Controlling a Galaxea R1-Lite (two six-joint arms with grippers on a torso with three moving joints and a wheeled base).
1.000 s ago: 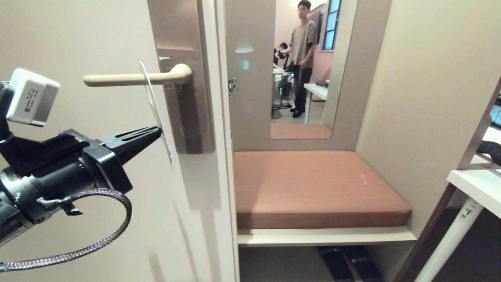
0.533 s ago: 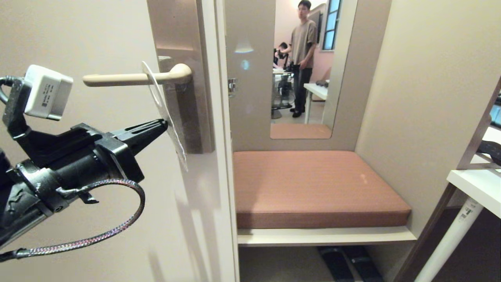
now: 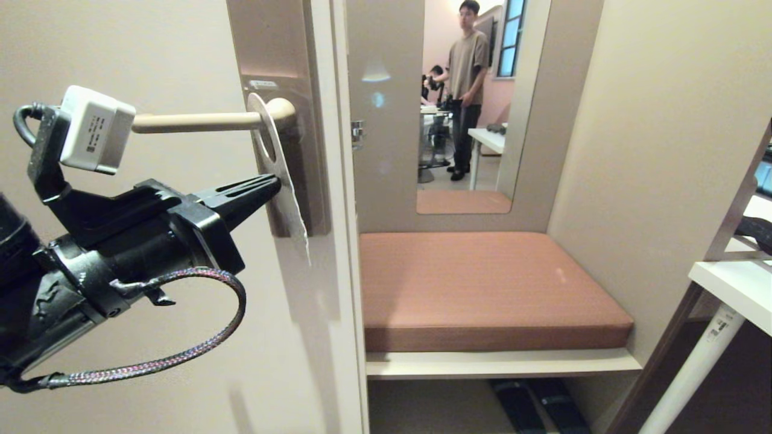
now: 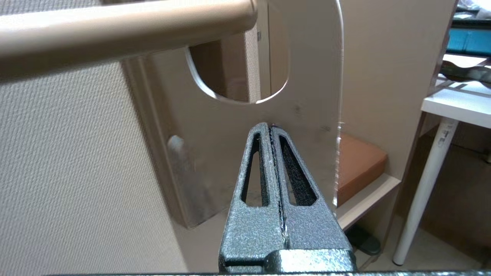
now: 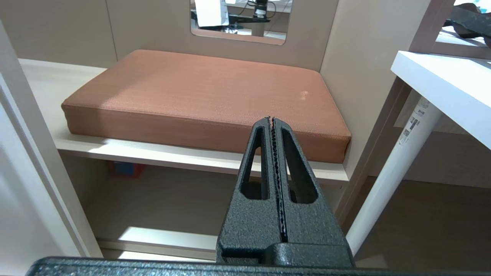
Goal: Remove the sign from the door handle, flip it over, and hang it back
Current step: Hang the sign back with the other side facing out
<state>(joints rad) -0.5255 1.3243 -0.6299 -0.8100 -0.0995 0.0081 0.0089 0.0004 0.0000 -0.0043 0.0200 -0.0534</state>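
Beside the door, the left gripper, fingers pressed together and grasping nothing, pushes the sign, which hangs on the door handle just above it; pushing further could bend it.

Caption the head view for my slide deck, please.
Closed left gripper presses the sign, hung on the door handle, toward the backplate.

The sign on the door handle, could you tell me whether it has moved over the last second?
Yes. The sign has slid along the door handle toward its pivot at the backplate, pushed by the shut left gripper.
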